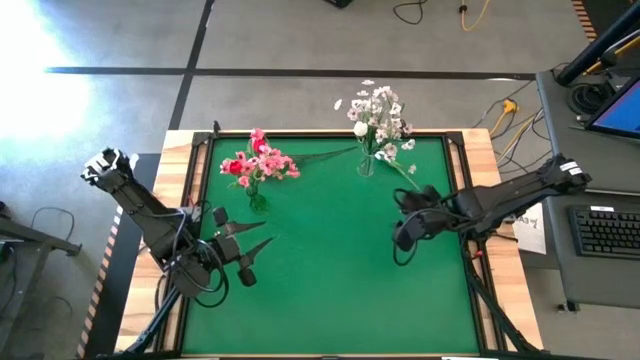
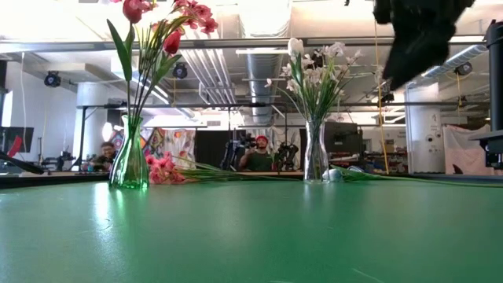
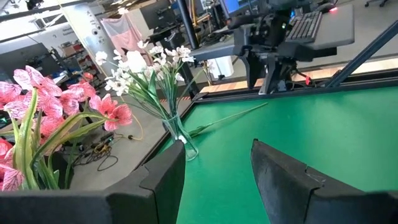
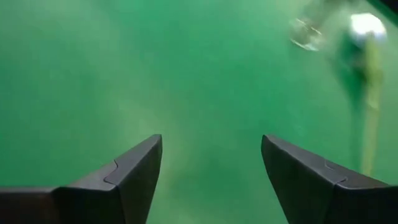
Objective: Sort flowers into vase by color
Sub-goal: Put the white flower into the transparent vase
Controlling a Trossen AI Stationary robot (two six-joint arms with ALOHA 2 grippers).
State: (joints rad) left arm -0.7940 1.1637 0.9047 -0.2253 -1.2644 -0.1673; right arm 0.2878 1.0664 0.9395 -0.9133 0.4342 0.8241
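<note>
My right gripper (image 1: 402, 243) hangs over the green table (image 1: 330, 280), near the right side. Its fingers (image 4: 134, 171) are spread wide and hold nothing. My left gripper (image 1: 243, 252) waits high on the left side, and its fingers (image 3: 163, 177) are spread and hold nothing too.

The pink and red flowers (image 1: 258, 162) stand in the left vase (image 2: 130, 165). The white flowers (image 1: 378, 118) stand in the right vase (image 2: 316, 161). Each color has its own vase, so they do not mix.

One white bud (image 4: 365, 28) lies flat on the table just past the right vase, by my right gripper. A pink stem (image 2: 163, 168) also lies on the table behind the left vase, I think.

I guess my right fingers are spread so they can go down and pinch the bud's thin stem next. It is floppy, so it might slip.
</note>
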